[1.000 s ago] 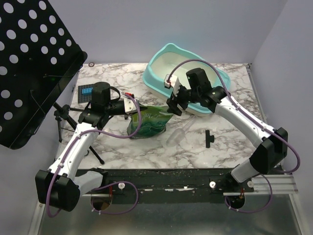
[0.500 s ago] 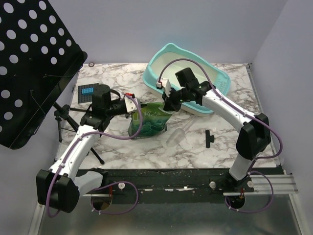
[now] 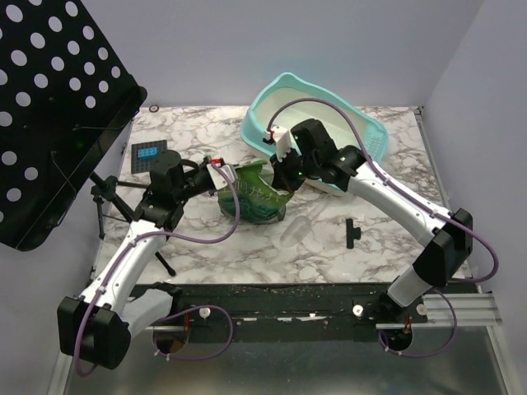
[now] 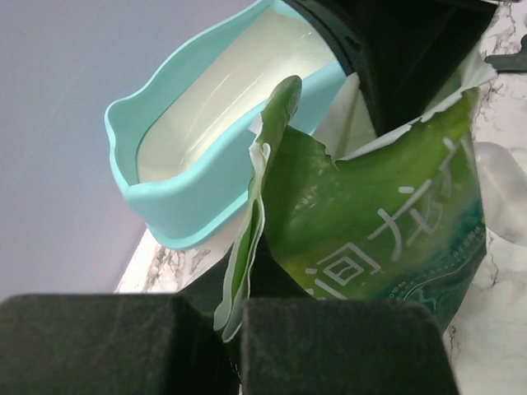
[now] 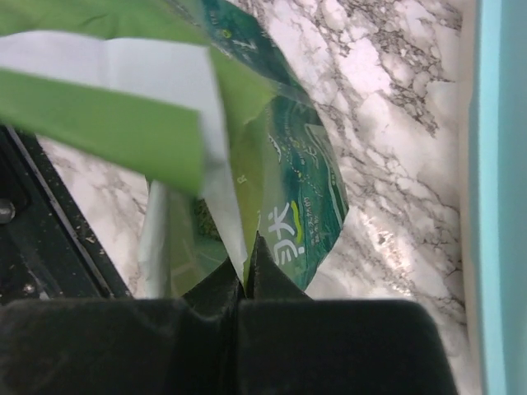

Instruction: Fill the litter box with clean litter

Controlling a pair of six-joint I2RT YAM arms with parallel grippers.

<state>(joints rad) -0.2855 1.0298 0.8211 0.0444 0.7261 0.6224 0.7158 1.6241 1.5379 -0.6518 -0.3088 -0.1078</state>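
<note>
The turquoise litter box [image 3: 276, 86] stands at the back of the table, cream inside, and its inside looks bare [image 4: 189, 197]; its rim also runs down the right edge of the right wrist view [image 5: 498, 164]. A crinkly green bag [image 3: 255, 193] is held up between both grippers just in front of it. My left gripper [image 3: 221, 174] is shut on the bag's left top edge [image 4: 239, 304]. My right gripper [image 3: 284, 177] is shut on the torn right top edge [image 5: 247, 271]. The bag's printed face [image 4: 387, 222] hangs below [image 5: 305, 189]. Some of the clean litter shows inside the bag.
A clear plastic scoop [image 3: 296, 226] lies on the marble table right of the bag, with a small black part [image 3: 353, 232] beyond it. A black perforated panel [image 3: 58, 107] on a tripod [image 3: 107, 202] overhangs the left side, next to a small blue-screened device [image 3: 148, 155].
My right gripper moved left from the litter box side to the bag and shut on its top edge. The bag now stands more upright, stretched between both grippers. The left grip held.
</note>
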